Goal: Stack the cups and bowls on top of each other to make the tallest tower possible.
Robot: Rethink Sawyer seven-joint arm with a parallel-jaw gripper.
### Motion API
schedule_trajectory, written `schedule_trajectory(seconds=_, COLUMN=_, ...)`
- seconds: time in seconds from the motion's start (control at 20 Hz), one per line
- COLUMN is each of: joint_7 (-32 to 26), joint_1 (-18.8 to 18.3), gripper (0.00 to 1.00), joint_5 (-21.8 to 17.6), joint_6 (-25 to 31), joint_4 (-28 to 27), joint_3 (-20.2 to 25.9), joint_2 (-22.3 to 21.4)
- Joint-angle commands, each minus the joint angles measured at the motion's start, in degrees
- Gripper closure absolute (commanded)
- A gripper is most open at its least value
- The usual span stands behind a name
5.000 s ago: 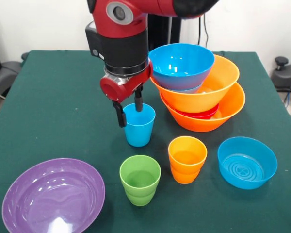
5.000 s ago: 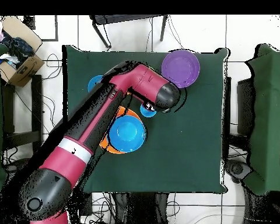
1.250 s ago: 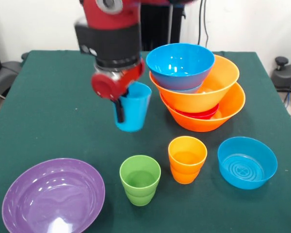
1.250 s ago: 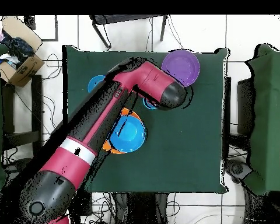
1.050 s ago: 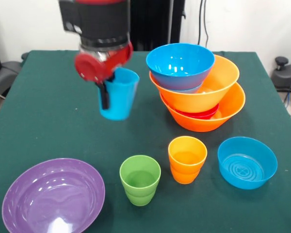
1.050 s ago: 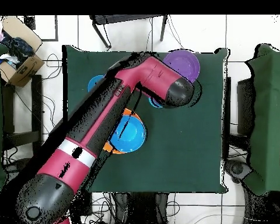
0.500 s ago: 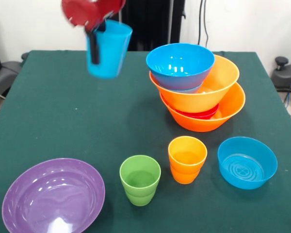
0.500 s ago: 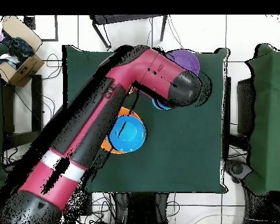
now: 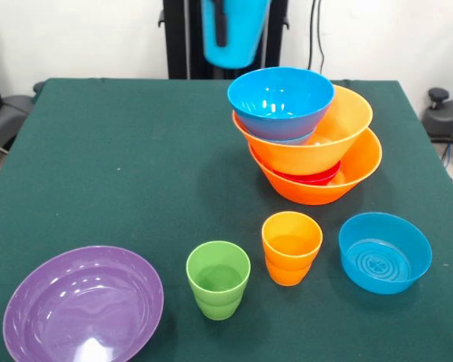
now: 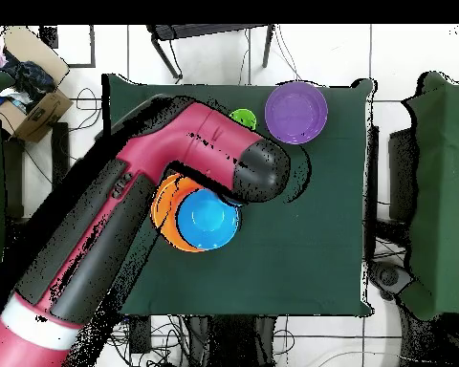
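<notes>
Green table (image 9: 98,166) below; my gripper (image 9: 220,23), pinching the blue cup (image 9: 238,38), has risen higher, nearing the tower (image 9: 309,143).

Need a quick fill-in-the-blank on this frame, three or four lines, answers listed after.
1. The blue cup hangs in the air at the top of the front view, above and just left of the tower, held by the ____.
2. The bowl topping the tower is ____ in colour.
3. The orange cup stands between the green cup and a loose ____ bowl.
4. The purple bowl holds ____.

Missing words: hand; blue; blue; nothing
</notes>
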Motion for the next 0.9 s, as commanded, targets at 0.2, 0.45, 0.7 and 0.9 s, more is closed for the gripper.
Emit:
schedule_trajectory(seconds=0.2, joint_7=-5.3, joint_1=4.1, gripper=1.00, joint_5=4.0, joint_6=1.6, joint_4=8.2, joint_3=10.7, joint_2=-0.5)
schedule_trajectory(seconds=0.45, joint_7=-4.9, joint_1=3.8, gripper=1.00, joint_5=5.5, joint_6=4.3, joint_4=7.9, joint_3=11.1, joint_2=0.2)
schedule_trajectory(seconds=0.7, joint_7=-5.7, joint_1=3.7, gripper=1.00, joint_5=6.6, joint_6=7.3, joint_4=7.9, joint_3=11.1, joint_2=1.8)
schedule_trajectory(seconds=0.9, joint_7=-5.6, joint_1=3.7, gripper=1.00, joint_5=8.1, joint_6=9.8, joint_4=8.3, joint_3=11.3, joint_2=3.2)
